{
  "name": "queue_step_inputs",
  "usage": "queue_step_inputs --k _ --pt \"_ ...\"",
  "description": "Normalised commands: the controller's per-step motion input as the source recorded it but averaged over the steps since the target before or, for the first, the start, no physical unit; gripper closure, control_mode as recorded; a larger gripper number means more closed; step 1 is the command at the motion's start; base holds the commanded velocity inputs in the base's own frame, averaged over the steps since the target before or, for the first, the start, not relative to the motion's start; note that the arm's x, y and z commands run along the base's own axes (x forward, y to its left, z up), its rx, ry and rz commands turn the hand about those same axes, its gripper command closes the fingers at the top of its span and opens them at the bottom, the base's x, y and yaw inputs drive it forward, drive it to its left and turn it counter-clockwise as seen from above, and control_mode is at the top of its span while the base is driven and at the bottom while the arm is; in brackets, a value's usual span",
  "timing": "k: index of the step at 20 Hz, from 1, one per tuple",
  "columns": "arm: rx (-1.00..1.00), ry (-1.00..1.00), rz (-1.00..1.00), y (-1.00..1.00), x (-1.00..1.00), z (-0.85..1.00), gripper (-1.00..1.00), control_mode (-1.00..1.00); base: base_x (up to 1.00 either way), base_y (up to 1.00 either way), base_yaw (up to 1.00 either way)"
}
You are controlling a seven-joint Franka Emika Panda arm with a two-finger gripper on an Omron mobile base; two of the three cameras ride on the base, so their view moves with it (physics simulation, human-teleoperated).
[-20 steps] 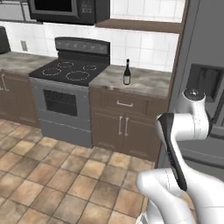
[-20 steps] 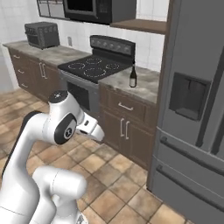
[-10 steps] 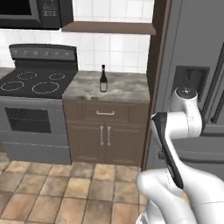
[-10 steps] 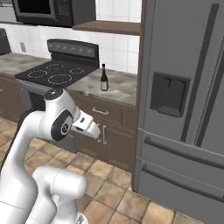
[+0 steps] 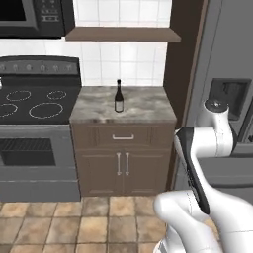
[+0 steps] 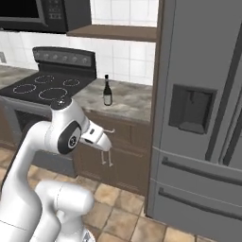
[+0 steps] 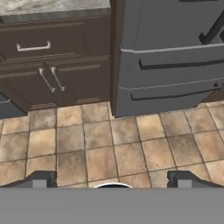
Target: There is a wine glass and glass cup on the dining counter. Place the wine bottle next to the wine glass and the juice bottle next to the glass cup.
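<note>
A tall, slim dark wine bottle (image 5: 118, 97) with a pale label stands upright on a marbled kitchen counter (image 5: 143, 106) beside the stove. From the right base view the wine bottle (image 6: 108, 92) is beyond my arm. My gripper (image 7: 113, 180) is open and holds nothing; its fingertips (image 7: 41, 179) stand wide apart over the floor tiles, low in front of the cabinet and well short of the bottle. The hand (image 6: 97, 136) hangs at drawer height. The wine glass, glass cup, juice bottle and dining counter are out of view.
A black stove (image 5: 29, 106) stands left of the bottle's counter, with a microwave (image 5: 29, 20) above it. A tall grey fridge (image 6: 198, 118) fills the right side. A dark brown cabinet (image 7: 48, 65) with a drawer and two doors lies ahead, above the tiled floor (image 7: 109, 144).
The base has moved, so the whole scene shifted: the stove slid left, and the bottle's cabinet and the fridge now sit closer and more central. The gripper stayed open.
</note>
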Motion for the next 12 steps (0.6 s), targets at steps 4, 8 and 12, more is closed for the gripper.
queue_step_inputs --k 4,8,12 --pt "0.0 0.0 0.0 0.0 0.0 0.0 -1.0 1.0 0.69 0.64 -0.01" --pt "0.0 0.0 0.0 0.0 0.0 0.0 -1.0 1.0 0.75 0.57 -0.02" --pt "0.0 0.0 0.0 0.0 0.0 0.0 -1.0 1.0 0.79 0.44 -0.16"
